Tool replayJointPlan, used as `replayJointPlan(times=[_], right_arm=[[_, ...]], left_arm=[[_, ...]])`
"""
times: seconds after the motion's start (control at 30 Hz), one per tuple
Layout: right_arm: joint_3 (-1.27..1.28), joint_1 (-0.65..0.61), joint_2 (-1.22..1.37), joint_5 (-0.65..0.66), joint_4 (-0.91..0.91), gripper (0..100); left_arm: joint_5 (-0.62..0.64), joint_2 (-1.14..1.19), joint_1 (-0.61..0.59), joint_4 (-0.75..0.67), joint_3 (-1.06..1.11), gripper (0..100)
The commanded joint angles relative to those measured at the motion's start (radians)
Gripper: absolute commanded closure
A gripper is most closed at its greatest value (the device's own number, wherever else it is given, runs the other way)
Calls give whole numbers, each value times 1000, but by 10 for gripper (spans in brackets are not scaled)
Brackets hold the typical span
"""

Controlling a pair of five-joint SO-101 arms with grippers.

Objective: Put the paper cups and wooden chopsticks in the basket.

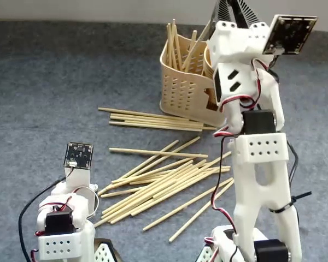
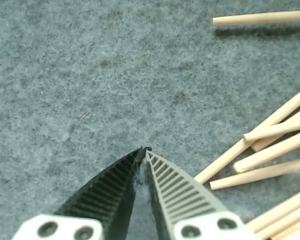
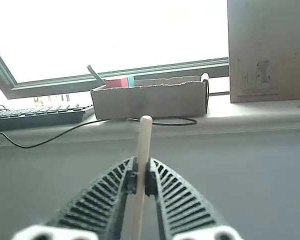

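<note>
My right gripper (image 3: 141, 180) is up above the basket (image 1: 180, 93). It is pinching one wooden chopstick (image 3: 145, 135) tight between its fingers. More chopsticks (image 1: 177, 46) stand inside the basket. A big pile of chopsticks (image 1: 164, 183) lies on the grey desk (image 1: 44, 82) in front of the basket. My left gripper (image 2: 146, 151) is closed with nothing in it. It sits low over the desk, past the pile from the basket.
</note>
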Motion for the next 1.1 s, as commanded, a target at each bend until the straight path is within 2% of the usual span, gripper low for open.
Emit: replayJointPlan(times=[0.0, 0.27, 0.5, 0.77, 0.83, 0.97, 1.07], right_arm=[[-51, -18, 22, 12, -25, 995], [7, -47, 91, 14, -19, 995], [163, -128, 93, 195, -25, 995], [248, -157, 93, 201, -25, 994], [246, -157, 93, 201, -25, 969], [246, -157, 85, 199, -19, 824], [243, -153, 81, 199, -18, 813]], left_arm=[[-3, -8, -7, 2, 19, 976], [-3, -8, -7, 2, 19, 976], [-3, -8, -7, 2, 19, 976], [-3, -8, -7, 2, 19, 976], [-3, -8, -7, 2, 19, 976], [-3, -8, -7, 2, 19, 976], [-3, -8, -7, 2, 19, 976]])
